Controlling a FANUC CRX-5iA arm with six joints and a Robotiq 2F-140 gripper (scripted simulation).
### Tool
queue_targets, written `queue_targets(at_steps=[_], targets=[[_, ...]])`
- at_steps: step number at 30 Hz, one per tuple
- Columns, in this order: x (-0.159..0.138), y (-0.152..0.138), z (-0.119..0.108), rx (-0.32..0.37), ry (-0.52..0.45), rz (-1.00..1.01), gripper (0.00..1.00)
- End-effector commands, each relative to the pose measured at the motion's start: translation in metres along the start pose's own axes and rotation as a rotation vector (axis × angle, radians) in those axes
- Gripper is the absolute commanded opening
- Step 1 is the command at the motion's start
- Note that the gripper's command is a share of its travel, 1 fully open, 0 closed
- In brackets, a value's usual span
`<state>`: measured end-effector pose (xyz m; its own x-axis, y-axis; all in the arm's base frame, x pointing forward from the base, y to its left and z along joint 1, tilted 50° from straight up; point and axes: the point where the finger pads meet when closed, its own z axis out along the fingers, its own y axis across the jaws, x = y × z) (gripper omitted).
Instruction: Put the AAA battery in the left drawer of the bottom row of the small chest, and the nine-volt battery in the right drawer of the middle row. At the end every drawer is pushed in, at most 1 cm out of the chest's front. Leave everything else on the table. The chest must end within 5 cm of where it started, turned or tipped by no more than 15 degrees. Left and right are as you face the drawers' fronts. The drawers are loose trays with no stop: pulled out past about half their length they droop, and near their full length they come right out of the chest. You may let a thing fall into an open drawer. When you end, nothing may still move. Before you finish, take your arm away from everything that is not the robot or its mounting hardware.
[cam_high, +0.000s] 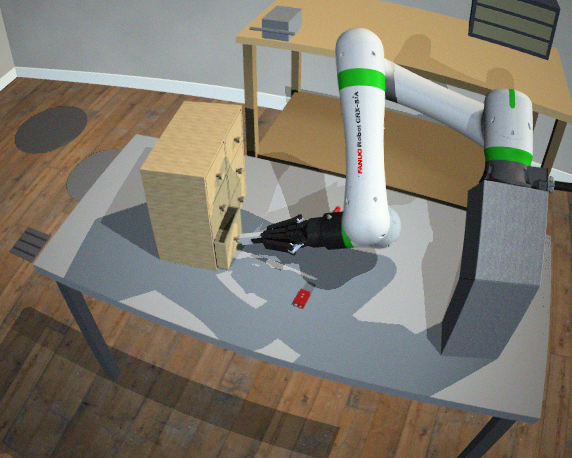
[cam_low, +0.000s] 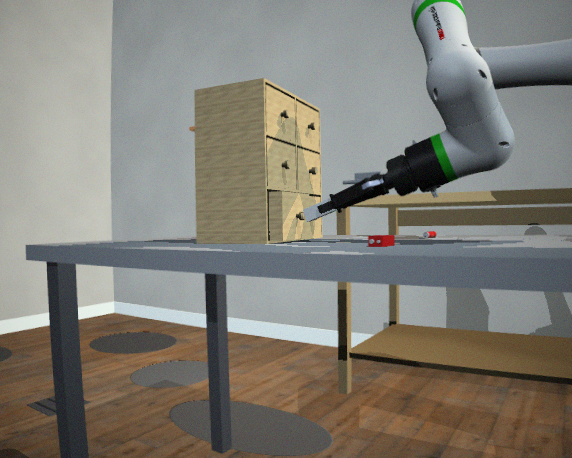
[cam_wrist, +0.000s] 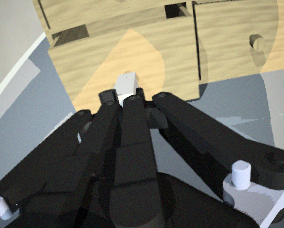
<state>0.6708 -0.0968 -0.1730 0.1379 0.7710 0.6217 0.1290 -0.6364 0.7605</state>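
The small wooden chest (cam_high: 195, 182) stands on the grey table, its drawer fronts facing my arm. The bottom-left drawer (cam_high: 226, 244) sticks out a little; the other drawers look pushed in. My gripper (cam_high: 246, 240) is shut and empty, and its tips are at that drawer's front (cam_wrist: 125, 53) beside the knob (cam_low: 300, 216). The red nine-volt battery (cam_high: 301, 298) lies flat on the table, apart from the chest. It also shows in the side view (cam_low: 380, 241). A small red and white cylinder (cam_low: 429, 233) lies on the table behind my wrist; I cannot tell if it is the AAA battery.
The grey pedestal (cam_high: 500, 260) under the arm stands at the table's right. A wooden side table (cam_high: 400, 45) stands behind, holding a grey box (cam_high: 281, 22) and a dark drawer unit (cam_high: 515, 22).
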Motion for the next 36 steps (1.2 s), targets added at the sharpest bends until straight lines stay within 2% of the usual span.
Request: queue_targets(at_steps=[1,18,36], targets=[[0.002,0.000,0.004,0.000,0.000,0.000,0.00],[0.008,0.000,0.022,0.000,0.000,0.000,0.00],[0.010,0.000,0.028,0.000,0.000,0.000,0.00]])
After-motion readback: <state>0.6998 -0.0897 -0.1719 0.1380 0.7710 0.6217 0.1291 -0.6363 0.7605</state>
